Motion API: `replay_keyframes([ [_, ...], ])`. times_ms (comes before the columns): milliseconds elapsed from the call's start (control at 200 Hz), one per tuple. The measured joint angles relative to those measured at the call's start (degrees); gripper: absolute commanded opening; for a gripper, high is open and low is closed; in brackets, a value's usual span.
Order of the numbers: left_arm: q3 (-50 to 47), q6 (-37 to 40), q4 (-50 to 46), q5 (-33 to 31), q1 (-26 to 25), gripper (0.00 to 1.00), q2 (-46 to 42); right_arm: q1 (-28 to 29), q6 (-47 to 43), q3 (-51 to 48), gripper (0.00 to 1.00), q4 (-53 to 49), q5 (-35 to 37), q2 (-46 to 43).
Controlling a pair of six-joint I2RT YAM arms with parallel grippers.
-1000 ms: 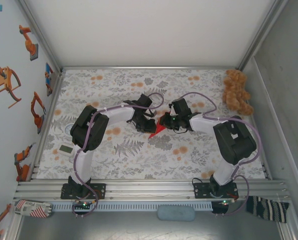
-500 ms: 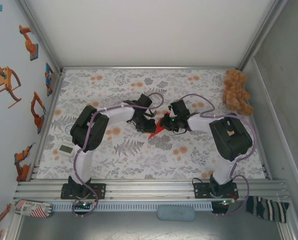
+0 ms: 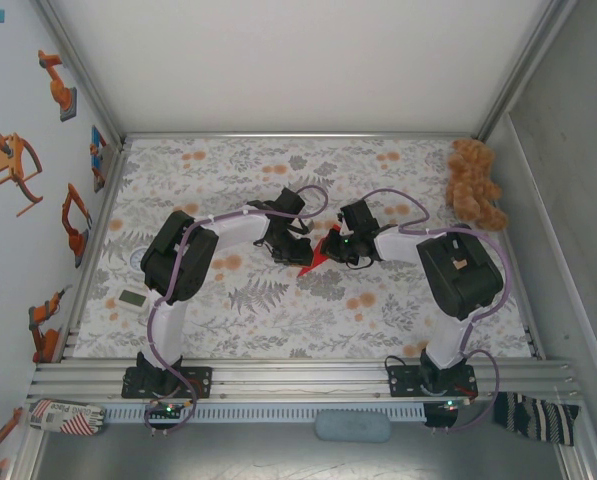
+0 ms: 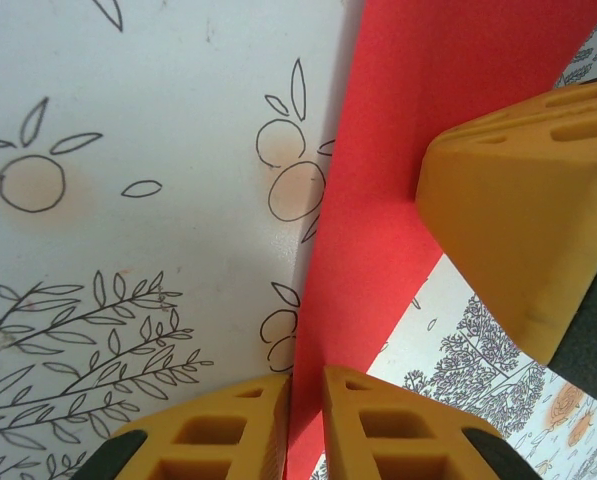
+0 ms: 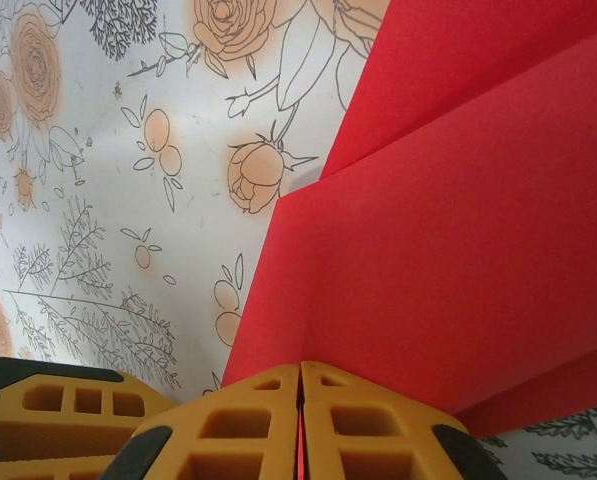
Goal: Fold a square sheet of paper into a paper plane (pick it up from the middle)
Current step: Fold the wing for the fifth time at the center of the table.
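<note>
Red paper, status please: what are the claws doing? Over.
Left claw shut on red paper. Right claw shut on it too. Paper folded to a point. Teddy bear apart, far corner.

The bright red paper plane [image 3: 311, 262], creased into overlapping layers, sits at the middle of the floral table [image 3: 228, 330], sharp tip pointing near-left.

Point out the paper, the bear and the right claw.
paper [image 5: 458, 270], right wrist view, on the broad folded flap.
bear [image 3: 475, 185], top view, on the middle of its body.
right claw [image 5: 300, 385], right wrist view, at the seam between its shut fingertips, pinching the paper's edge.
</note>
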Motion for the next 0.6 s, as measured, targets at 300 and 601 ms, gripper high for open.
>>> replay_keyframes([
  [300,0.00,-0.17,0.00,0.00,0.00,0.19,0.00,0.00,-0.02,-0.11,0.09,-0.42,0.28,-0.04],
  [601,0.00,-0.28,0.02,0.13,0.00,0.22,-0.26,0.00,-2.93,-3.19,0.09,3.76,0.48,-0.92],
])
